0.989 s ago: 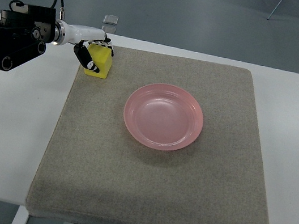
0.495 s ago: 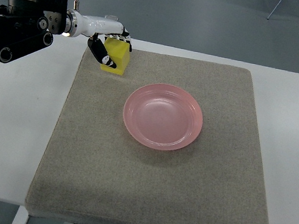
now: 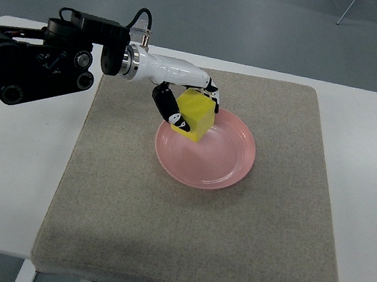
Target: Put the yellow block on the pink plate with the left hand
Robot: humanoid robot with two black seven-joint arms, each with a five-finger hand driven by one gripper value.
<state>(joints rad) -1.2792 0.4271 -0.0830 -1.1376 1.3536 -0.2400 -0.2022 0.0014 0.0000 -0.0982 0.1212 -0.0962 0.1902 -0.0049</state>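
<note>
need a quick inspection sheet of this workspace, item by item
surface: white table with a grey mat on it
job's things: yellow block held tilted over the far-left rim of the pink plate; whether it touches the plate cannot be told
clutter: nothing seen
grippers: left hand shut on the block; right hand not in view
cables: black cable looping above the left wrist
surroundings: grey floor, chair legs at top right

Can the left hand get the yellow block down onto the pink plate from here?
Probably yes. The left hand is shut on the yellow block, holding it tilted over the far-left part of the pink plate. The plate holds nothing else, so the way down looks free.
</note>
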